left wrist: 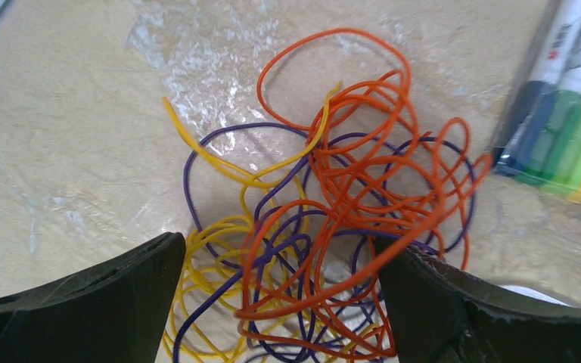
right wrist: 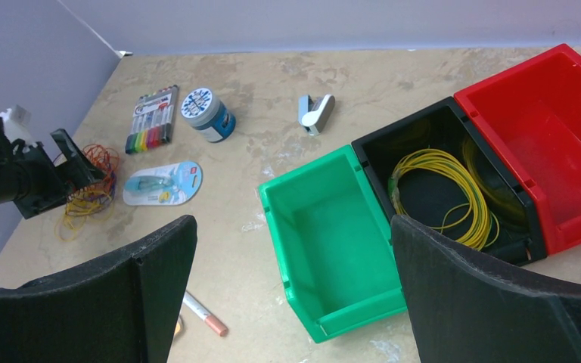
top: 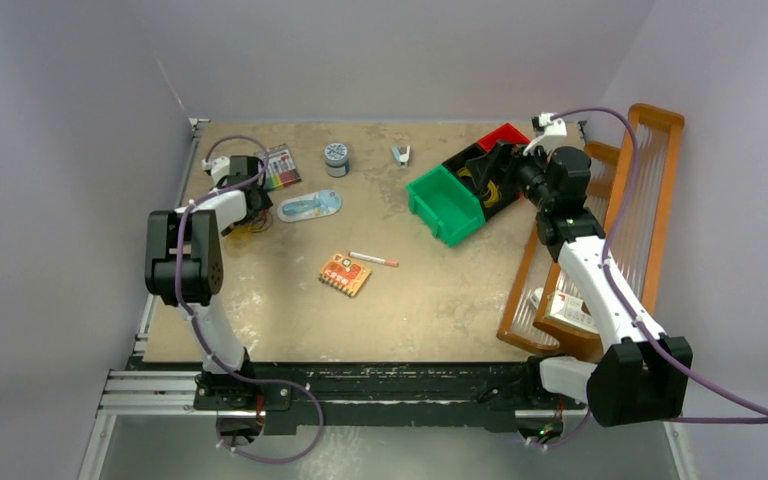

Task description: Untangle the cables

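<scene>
Beside the marker pack (left wrist: 567, 144), the cables (left wrist: 333, 204) lie tangled on the desk (left wrist: 60, 113) between the left gripper's (left wrist: 280, 299) open jaws. The right gripper's (right wrist: 291, 287) jaws gape too; the black bin (right wrist: 393, 140) holds a yellow coil (right wrist: 465, 185).

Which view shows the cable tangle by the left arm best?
Left wrist: the tangle fills the frame, its orange, purple and yellow loops distinct, between the open fingers of the left gripper. Right wrist shows it small and distant. Top external: mostly hidden under the left arm.

A robot lab. A left arm (top: 185, 250) and right arm (top: 600, 290) are bolted to a metal rail (top: 150, 390). Plain walls (top: 60, 150) enclose the table (top: 430, 310).
</scene>
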Motion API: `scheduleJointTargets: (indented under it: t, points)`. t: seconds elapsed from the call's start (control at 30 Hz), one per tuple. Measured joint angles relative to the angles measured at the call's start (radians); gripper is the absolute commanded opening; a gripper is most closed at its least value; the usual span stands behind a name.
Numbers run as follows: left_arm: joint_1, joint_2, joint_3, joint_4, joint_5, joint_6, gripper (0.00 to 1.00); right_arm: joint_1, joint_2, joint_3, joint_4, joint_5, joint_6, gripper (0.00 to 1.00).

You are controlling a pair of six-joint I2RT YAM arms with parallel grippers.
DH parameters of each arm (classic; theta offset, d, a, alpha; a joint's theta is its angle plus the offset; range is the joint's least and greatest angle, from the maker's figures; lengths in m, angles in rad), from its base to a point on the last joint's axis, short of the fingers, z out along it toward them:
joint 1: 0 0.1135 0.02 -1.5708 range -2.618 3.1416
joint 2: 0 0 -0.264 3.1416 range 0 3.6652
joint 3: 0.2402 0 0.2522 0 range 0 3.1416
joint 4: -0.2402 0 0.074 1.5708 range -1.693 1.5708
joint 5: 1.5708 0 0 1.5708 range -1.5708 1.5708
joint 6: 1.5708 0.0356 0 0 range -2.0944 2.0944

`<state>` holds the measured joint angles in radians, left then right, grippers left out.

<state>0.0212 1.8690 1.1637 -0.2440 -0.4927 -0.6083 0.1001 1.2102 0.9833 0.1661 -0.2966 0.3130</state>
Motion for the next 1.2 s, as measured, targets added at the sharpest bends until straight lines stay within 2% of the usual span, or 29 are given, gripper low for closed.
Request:
scheduleJointTargets:
  t: [0.23,0.47,0.63,0.83,1.0,1.2]
  points:
    - [0.000,0.058,0.013,0.050,-0.002,-0.010,0.70,0.000,0.000,0.000,0.000,0.000,0.000,0.99]
    - [0.000,0.062,0.012,0.074,0.007,-0.019,0.33,0.000,0.000,0.000,0.000,0.000,0.000,0.98]
    - [0.000,0.054,0.006,0.078,0.008,-0.026,0.00,0.000,0.000,0.000,0.003,0.000,0.002,0.98]
    - [0.000,-0.016,0.006,0.018,0.021,-0.027,0.00,0.000,0.000,0.000,0.005,0.010,0.008,0.98]
    - [-0.013,-0.170,0.007,-0.032,0.032,-0.023,0.00,0.000,-0.013,-0.004,0.013,0.035,0.022,0.98]
    - [-0.111,-0.315,0.066,-0.110,0.049,0.043,0.00,0.000,-0.092,-0.041,0.028,0.078,0.038,0.98]
